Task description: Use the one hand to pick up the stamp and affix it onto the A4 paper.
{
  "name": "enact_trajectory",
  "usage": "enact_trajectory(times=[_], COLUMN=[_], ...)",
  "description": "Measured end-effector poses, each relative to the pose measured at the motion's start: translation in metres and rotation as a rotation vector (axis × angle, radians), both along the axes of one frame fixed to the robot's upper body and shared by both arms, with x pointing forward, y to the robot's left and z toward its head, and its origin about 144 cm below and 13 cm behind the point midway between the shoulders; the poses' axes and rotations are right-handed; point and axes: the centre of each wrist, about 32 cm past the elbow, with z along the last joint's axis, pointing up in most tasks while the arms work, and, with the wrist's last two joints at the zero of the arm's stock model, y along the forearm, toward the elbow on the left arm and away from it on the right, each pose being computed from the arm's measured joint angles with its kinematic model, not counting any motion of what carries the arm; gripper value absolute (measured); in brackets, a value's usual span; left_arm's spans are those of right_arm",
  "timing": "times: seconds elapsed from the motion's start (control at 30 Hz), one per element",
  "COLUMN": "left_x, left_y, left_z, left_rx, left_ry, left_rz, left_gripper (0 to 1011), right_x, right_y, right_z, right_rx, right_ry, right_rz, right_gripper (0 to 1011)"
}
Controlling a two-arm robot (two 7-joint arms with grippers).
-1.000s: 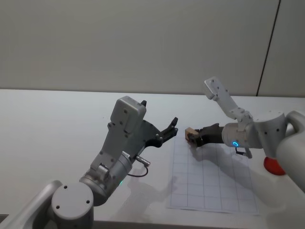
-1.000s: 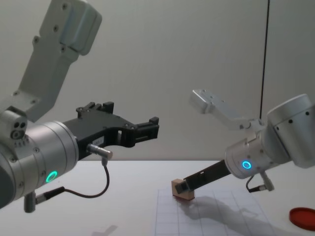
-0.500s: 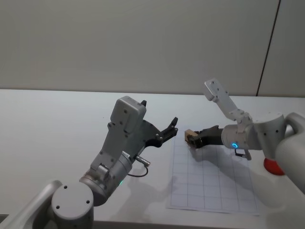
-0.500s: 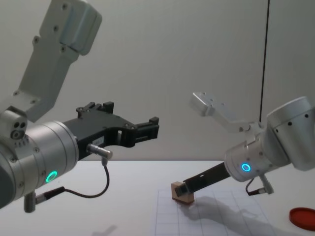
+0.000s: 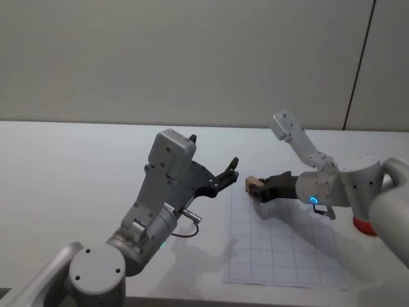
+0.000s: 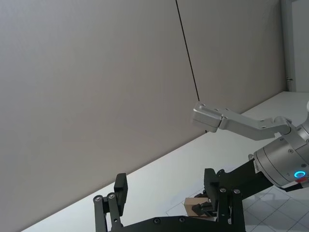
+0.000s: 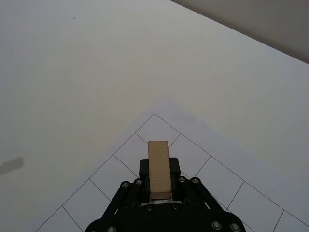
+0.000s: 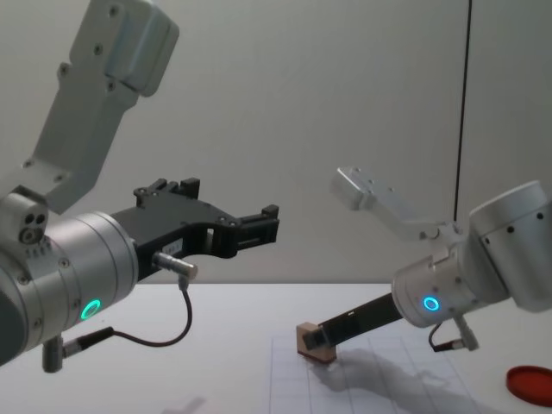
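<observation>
As the right gripper [image 5: 258, 190], fingers clamped on the stamp [image 5: 252, 184], holds it tilted at the far left corner of the paper [image 5: 281, 249], stamping is in hand; next, press it flat. The left gripper [image 5: 228, 174] idles raised, fingers wide.

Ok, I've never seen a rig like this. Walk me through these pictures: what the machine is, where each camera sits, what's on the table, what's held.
This is a two-armed robot at a white table. One picture looks down from its head, one looks across from its chest, and one camera rides on each wrist. The right gripper, slim and black behind a blue ring, is shut on the stamp, a small wooden block, held tilted over the far left corner of the A4 paper, a white gridded sheet. Whether they touch, I cannot tell. The left gripper, bulkier with a green ring, hangs open in the air, holding nothing. A red disc lies on the table to the right.
</observation>
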Motion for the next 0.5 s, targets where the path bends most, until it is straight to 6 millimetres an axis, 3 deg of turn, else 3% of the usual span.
enact_trajectory(times=[0.5], left_x=[0.0], left_y=[0.0], left_z=[0.0], left_rx=[0.0], left_ry=[0.0], left_rz=[0.0], left_gripper=[1002], right_x=[-0.008], right_y=[0.0], right_z=[-0.013], right_rx=[0.023], right_ry=[-0.009], right_rz=[0.002], right_gripper=[216])
